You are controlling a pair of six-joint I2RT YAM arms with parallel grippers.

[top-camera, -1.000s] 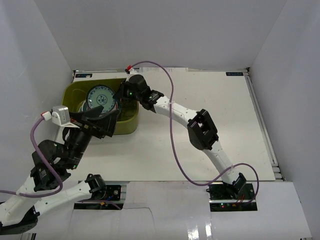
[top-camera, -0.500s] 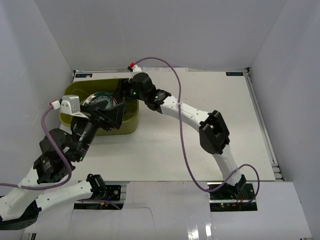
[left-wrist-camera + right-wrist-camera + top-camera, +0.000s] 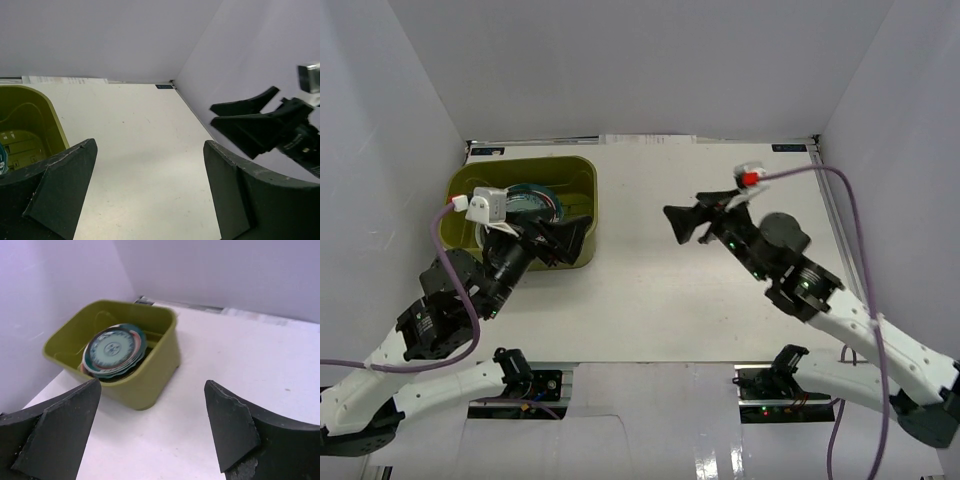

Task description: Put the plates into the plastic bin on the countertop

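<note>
Plates (image 3: 114, 351): stacked in plastic bin (image 3: 161, 360); likely stiff, slick, breakable; best gripped by the rim.
Tools: left tool (image 3: 150, 145), right tool (image 3: 152, 384) both wide, empty.

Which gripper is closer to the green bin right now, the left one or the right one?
Left. The left gripper hovers open at the bin's near right corner. The right gripper is open over the countertop, well off to the bin's right.

Smooth olive-green rectangular plastic bin (image 3: 155, 371), glossy glazed round teal plates (image 3: 114, 349), smooth matt white flat countertop (image 3: 240, 365)
</note>
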